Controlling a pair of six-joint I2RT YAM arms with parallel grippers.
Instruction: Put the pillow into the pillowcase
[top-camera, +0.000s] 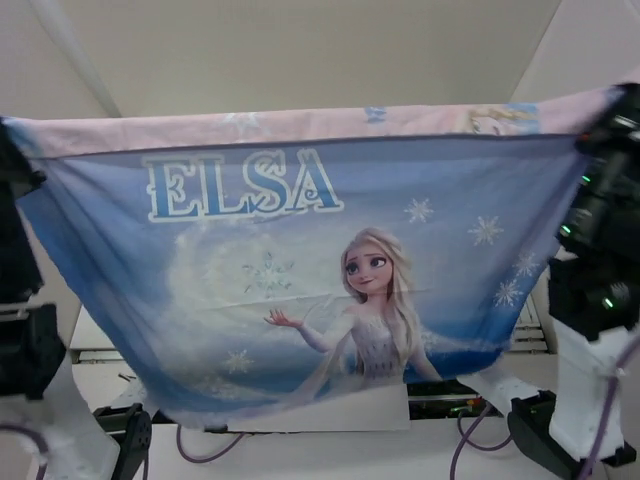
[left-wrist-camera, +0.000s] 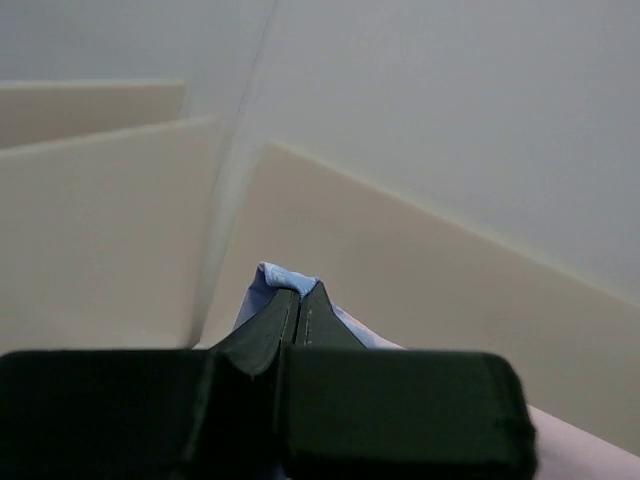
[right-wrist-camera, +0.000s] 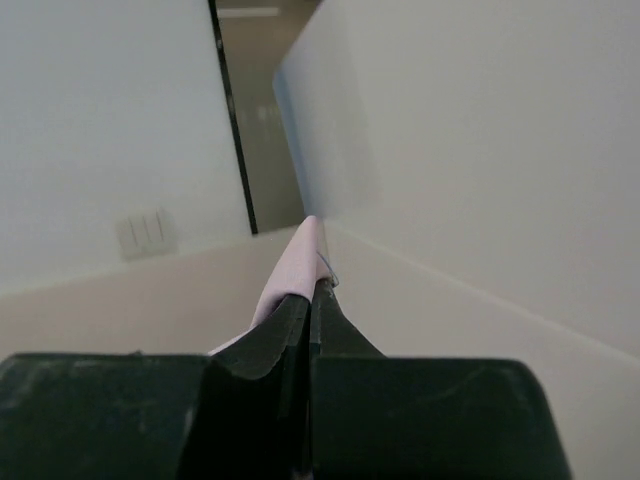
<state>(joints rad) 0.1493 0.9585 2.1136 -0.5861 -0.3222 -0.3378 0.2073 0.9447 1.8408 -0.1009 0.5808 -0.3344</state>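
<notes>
Thin blue pillowcase (top-camera: 300, 280) sags, clamped in left gripper (left-wrist-camera: 300, 295) and right gripper (right-wrist-camera: 312, 292).

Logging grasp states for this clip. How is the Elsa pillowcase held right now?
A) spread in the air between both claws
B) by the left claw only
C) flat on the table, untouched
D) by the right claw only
A: the pillowcase hangs spread across the top view, and the wrist views show its fabric pinched in the shut left claw and right claw.
</notes>
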